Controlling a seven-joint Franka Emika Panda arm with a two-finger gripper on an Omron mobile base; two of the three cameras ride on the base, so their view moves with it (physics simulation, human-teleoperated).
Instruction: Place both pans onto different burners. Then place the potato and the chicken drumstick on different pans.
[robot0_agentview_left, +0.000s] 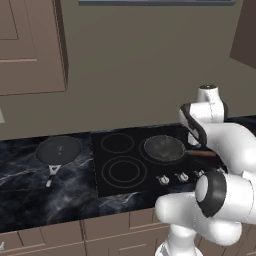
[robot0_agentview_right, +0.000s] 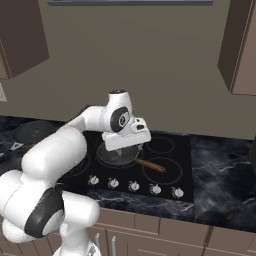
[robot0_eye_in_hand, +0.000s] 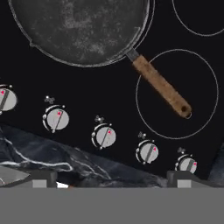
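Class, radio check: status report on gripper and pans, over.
Gripper above knobs, holding nothing. Wooden-handled pan on a burner. Black pan on the counter.

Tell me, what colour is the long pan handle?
Brown, like wood; the hand view shows it best.

From behind the arm, left and right, we look forward and down at the same black cooktop (robot0_agentview_left: 125, 165) on the bench (robot0_agentview_right: 220, 170). Our hand view looks closely down on its silver knobs (robot0_eye_in_hand: 104, 136).

You will find no legible text, brand or number. The silver knobs (robot0_eye_in_hand: 104, 136) just beyond the fingertips carry only red pointer marks and small unreadable icons.
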